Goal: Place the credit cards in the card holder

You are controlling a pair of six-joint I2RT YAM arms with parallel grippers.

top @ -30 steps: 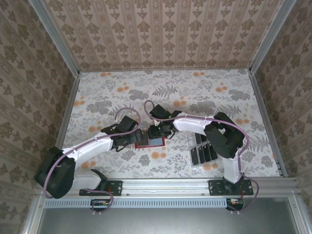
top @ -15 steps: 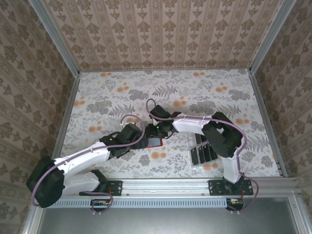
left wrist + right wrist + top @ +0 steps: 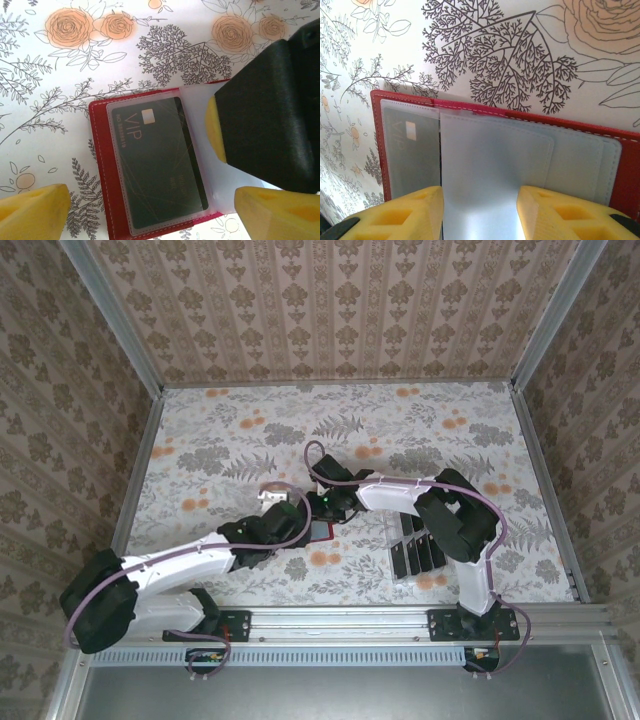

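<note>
From above we get only a red sliver of the card holder (image 3: pixel 320 531); left arm (image 3: pixel 268 530) & right arm (image 3: pixel 345 502) cover the rest. Credit cards (image 3: pixel 418 552) in the clear tray (image 3: pixel 395 575): too small to count. Right wrist cam: right gripper (image 3: pixel 480 206) fingers cut off at btm edge, credit card (image 3: pixel 410 150) hazy under sleeve (image 3: pixel 495 160), print unreadable. Left wrist cam: right gripper's body hides holder's rt side.

I look down on a table cloth (image 3: pixel 400 420) printed with grey ferns and orange roses. A clear slotted tray (image 3: pixel 408 524) stands on it at the lower right of the overhead view. Patterned wallpaper (image 3: pixel 340 310) lines the walls at the top and both sides. A metal rail (image 3: pixel 340 622) runs along the bottom.
</note>
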